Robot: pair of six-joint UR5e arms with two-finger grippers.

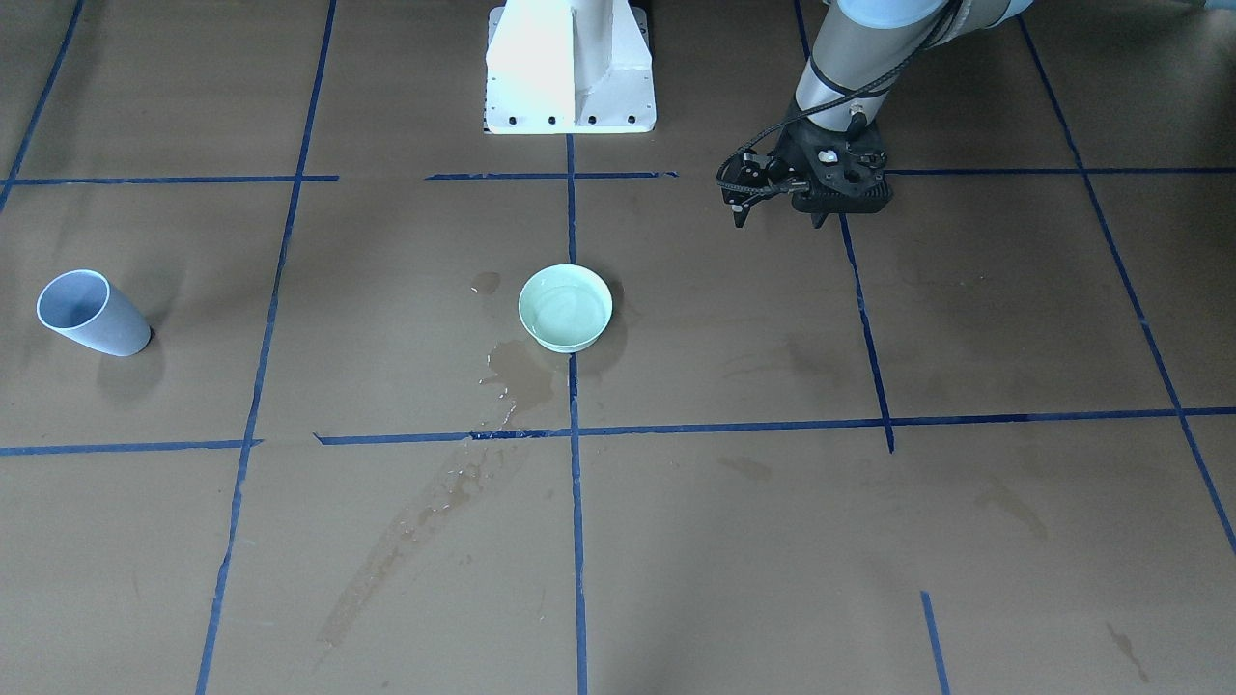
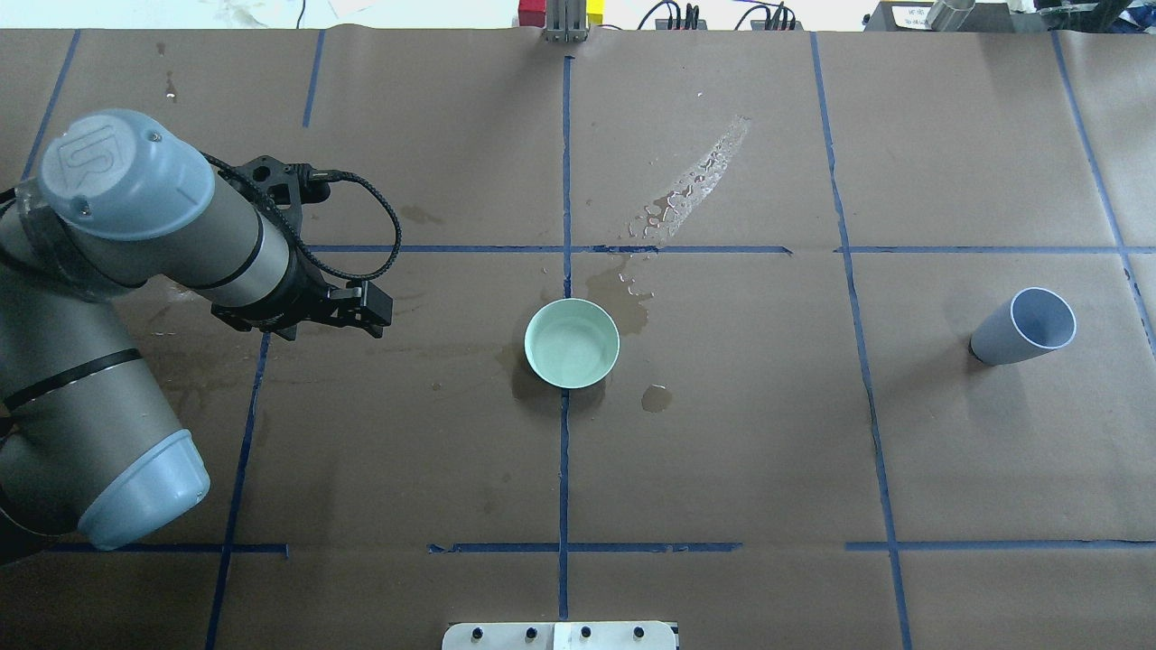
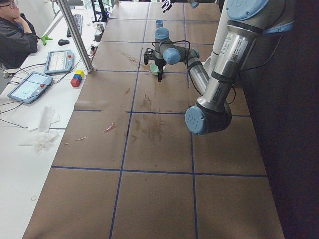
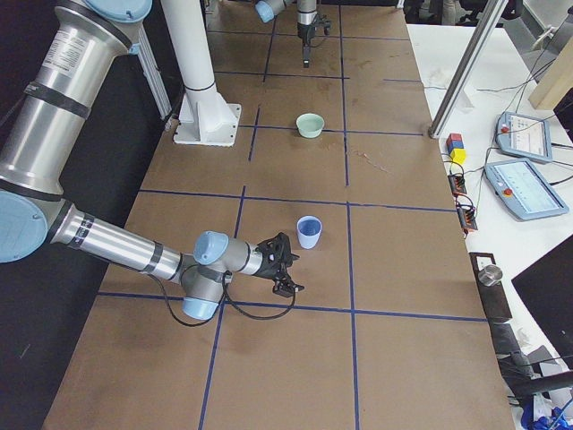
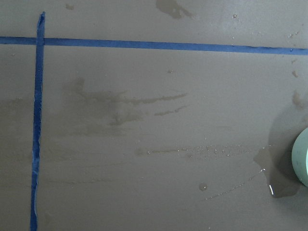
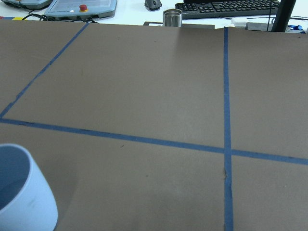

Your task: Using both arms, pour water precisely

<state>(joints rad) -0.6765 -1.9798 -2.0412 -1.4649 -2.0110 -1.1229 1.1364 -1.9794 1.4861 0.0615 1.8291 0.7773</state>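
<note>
A pale green bowl (image 1: 566, 307) stands mid-table, and I cannot tell whether water is inside it; it also shows in the overhead view (image 2: 572, 343). A pale blue-grey cup (image 1: 92, 314) stands upright far to the robot's right, seen also in the overhead view (image 2: 1025, 327). My left gripper (image 1: 778, 220) hangs open and empty above the table, well apart from the bowl on the robot's left. My right gripper (image 4: 291, 269) shows only in the exterior left and right views, low beside the cup (image 4: 309, 232); I cannot tell whether it is open or shut.
Dark wet spill patches (image 1: 521, 372) and a long streak (image 2: 691, 185) lie around the bowl. The white pedestal (image 1: 570, 68) stands at the robot's side. Tablets (image 4: 519, 179), coloured blocks (image 4: 457, 148) and a metal post (image 4: 466, 63) line the operators' side.
</note>
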